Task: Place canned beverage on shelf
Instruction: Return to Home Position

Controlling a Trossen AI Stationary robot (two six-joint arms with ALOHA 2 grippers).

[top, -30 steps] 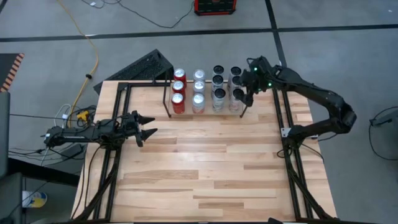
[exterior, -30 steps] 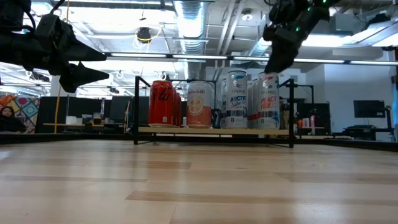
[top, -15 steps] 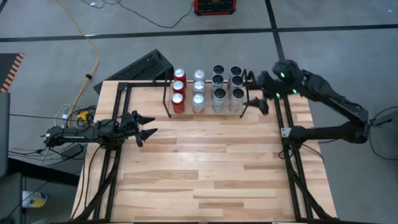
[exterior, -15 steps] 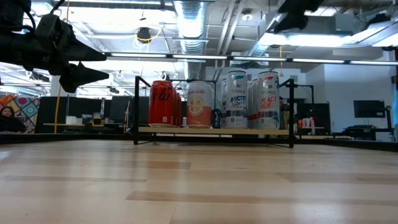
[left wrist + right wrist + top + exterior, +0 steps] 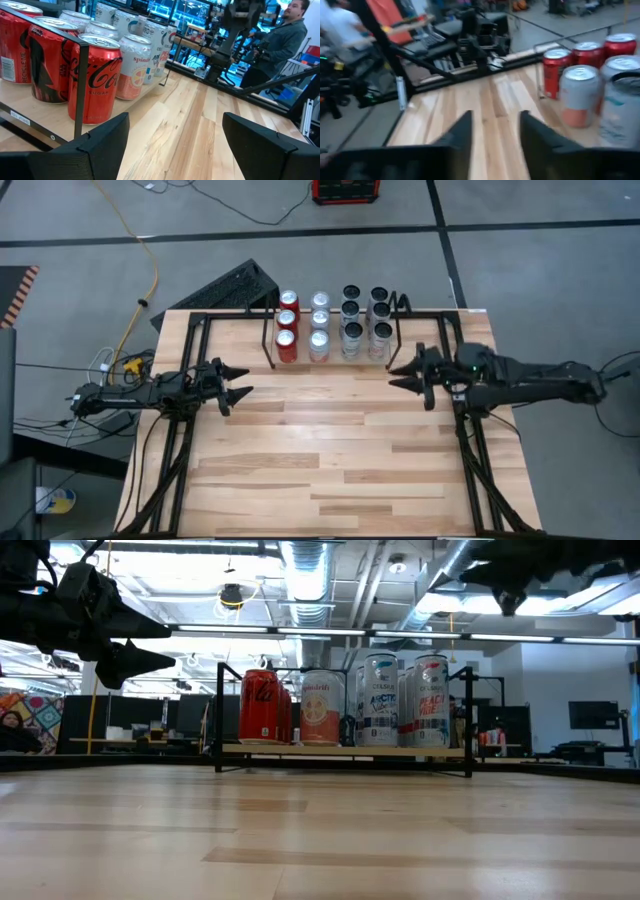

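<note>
At the far end of the desk [image 5: 330, 450], the shelf [image 5: 269, 340] is sitting full. It's carrying four columns, three cans deep, all upright: red cans [image 5: 287, 319], orange white cans [image 5: 320, 319], white blue cans [image 5: 350, 311], and white pink cans [image 5: 380, 312] at the right end. No loose can is lying on the desk, so I'm reading the placing as done. Only the retreat to rest looks outstanding, and that's looking nearly finished too.

Over the desk's left side the left gripper [image 5: 243, 381] is hanging, pointing inward. Its fingers are spread wide and holding nothing, and its wrist view is showing bare desk between them. Over the right side the right gripper [image 5: 397, 378] is hovering just in front of the shelf's right end, clear of the cans. Its fingers are parted by a moderate gap and are also carrying nothing.

Versus a second ago: the right arm was reaching over the shelf's right end, with its gripper just beside the front white pink can. Half a second ago it was lifting off outward. Now it's drawn back over its rail but still held high, above the left gripper's height. The left arm isn't moving at all, and the cans aren't shifting.
</note>
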